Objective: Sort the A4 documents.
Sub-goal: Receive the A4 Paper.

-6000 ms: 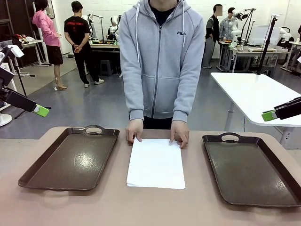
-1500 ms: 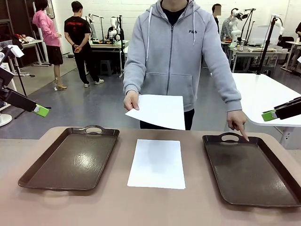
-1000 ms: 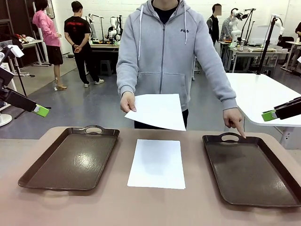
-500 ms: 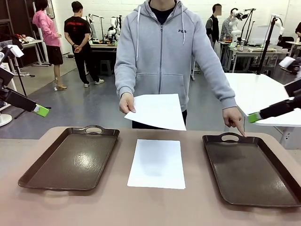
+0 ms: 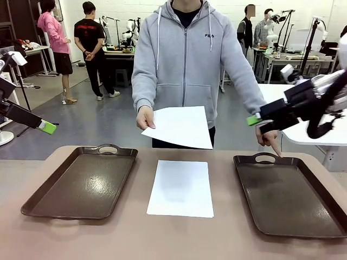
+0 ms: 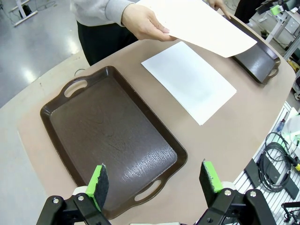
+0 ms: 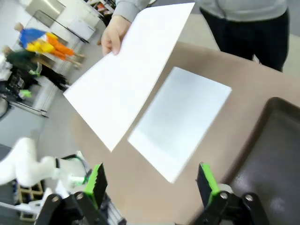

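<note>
A stack of white A4 documents (image 5: 181,187) lies on the table between two brown trays. Above it the person holds one more sheet (image 5: 179,126) out in one hand. Their other hand (image 5: 269,142) points a finger at the handle of the right tray (image 5: 287,197). My right gripper (image 5: 255,121) hangs open in the air just above that pointing hand, to the right of the held sheet. In its wrist view the right gripper (image 7: 151,183) faces the held sheet (image 7: 126,79) and the stack (image 7: 180,119). My left gripper (image 5: 47,128) waits open at the far left, high above the left tray (image 6: 112,136).
The left tray (image 5: 81,181) holds nothing, and neither does the right tray. A white table (image 5: 295,105) stands behind at the right. Other people and benches are far back in the room.
My right arm has swung in from the right edge toward the middle, coming level with the person's pointing hand. The held sheet, the pointing hand and my left arm stay put.
</note>
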Available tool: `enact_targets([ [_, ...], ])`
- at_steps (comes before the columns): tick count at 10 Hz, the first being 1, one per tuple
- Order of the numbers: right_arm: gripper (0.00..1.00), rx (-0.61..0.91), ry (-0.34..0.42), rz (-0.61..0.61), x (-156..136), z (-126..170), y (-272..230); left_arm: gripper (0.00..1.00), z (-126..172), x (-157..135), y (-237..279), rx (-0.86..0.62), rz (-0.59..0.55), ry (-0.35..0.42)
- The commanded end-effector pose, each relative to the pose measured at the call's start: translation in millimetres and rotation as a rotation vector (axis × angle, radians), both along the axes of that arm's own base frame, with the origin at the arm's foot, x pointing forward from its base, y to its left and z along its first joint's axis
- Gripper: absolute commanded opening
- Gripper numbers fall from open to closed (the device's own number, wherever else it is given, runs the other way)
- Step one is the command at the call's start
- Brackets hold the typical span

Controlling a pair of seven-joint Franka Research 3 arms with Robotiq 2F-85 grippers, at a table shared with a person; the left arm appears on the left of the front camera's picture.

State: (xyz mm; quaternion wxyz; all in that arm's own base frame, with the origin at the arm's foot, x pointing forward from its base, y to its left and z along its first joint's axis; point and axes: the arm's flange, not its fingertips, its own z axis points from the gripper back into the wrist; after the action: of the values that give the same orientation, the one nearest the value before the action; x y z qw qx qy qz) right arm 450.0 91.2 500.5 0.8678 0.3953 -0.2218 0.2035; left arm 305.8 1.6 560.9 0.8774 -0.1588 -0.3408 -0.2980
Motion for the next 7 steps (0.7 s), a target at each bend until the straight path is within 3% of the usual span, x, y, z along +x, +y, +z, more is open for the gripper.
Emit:
enact_targets([
  [1, 1.0, 0.052, 0.072, 0.009, 34.6, -23.0, 22.0, 1.0, -0.7, 0.8, -0.2, 0.002, 0.002, 0.001],
  [7, 1.0, 0.324, 0.252, 0.019, 71.6, -68.7, 61.7, 1.0, -0.7, 0.8, -0.2, 0.002, 0.002, 0.001],
])
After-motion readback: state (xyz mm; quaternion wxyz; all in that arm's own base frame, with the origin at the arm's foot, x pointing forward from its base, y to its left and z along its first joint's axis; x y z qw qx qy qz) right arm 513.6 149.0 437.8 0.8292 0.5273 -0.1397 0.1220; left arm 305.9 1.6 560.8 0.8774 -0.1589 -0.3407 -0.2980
